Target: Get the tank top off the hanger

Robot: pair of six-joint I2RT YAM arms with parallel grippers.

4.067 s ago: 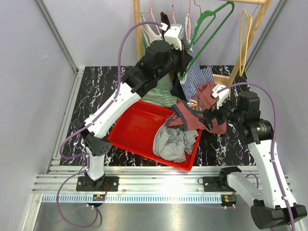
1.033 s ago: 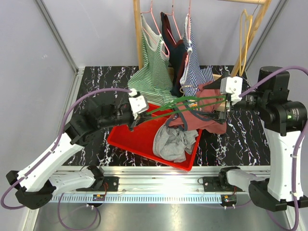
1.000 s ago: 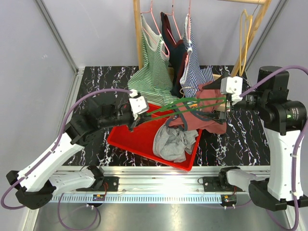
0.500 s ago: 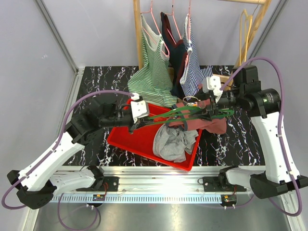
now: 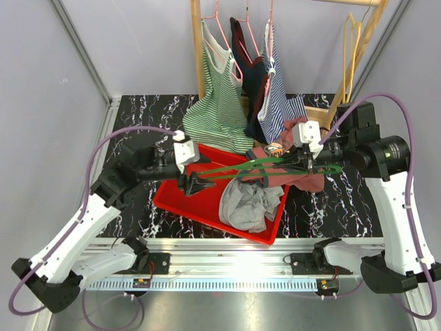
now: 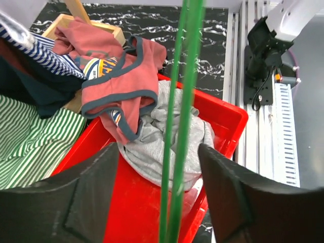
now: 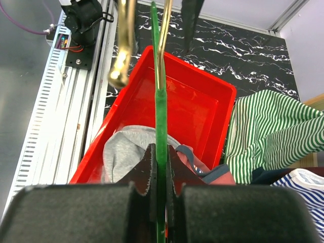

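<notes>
The green hanger (image 6: 188, 101) is clamped in the fully closed right gripper (image 7: 158, 169). It passes loosely between the parted jaws of the left gripper (image 5: 196, 183), which grip nothing. The left gripper should be drawn straight back without hooking the wire. The rust-red tank top (image 6: 119, 83), edged in grey-blue, lies crumpled below both jaws and appears to be off the hanger, draped over the red bin's (image 6: 230, 114) rim.
</notes>
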